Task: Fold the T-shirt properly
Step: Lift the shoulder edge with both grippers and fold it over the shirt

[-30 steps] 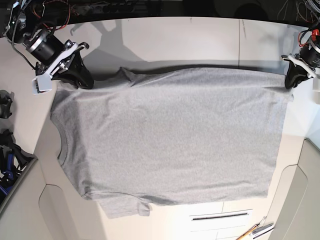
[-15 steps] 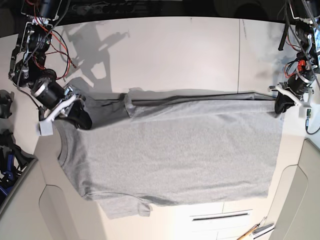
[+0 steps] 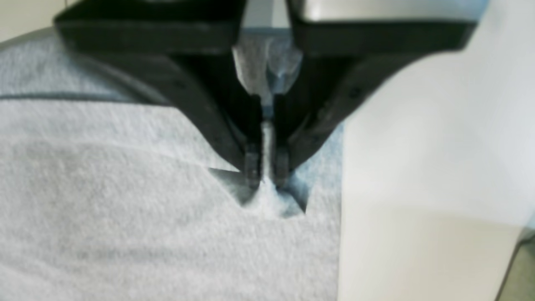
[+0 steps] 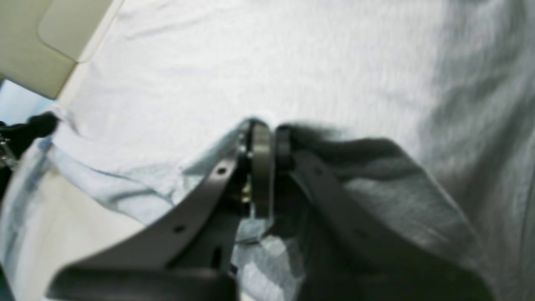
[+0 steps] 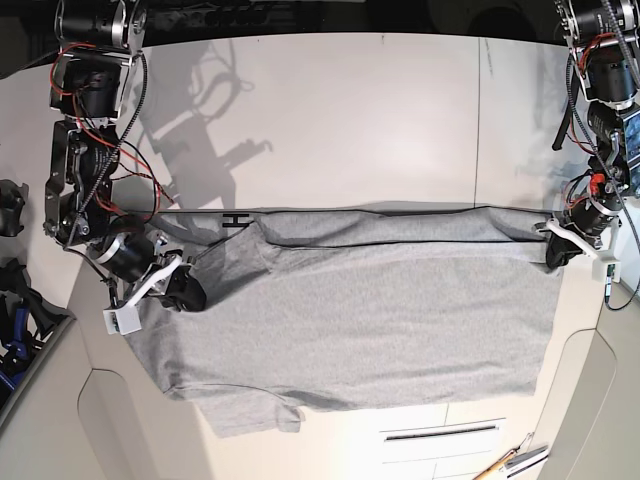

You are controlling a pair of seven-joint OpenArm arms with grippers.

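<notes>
Your pale cream, smooth worktop (image 5: 350, 110) carries the light heather-grey cotton T-shirt (image 5: 360, 320), which lies spread across its near half with its far edge lifted and folded toward you. Near the front right corner you can see a small orange-handled object (image 5: 505, 463) resting on the worktop.

The right end effector (image 4: 267, 144) fills the lower middle of the view, its 2 dark fingers (image 4: 209, 184) closed together with a fold of the T-shirt (image 4: 292, 62) pinched between them. Pale grey cloth spreads above and to the right, shaded and rippled at the right. At the upper left, the beige surface (image 4: 25, 54) shows.
</notes>
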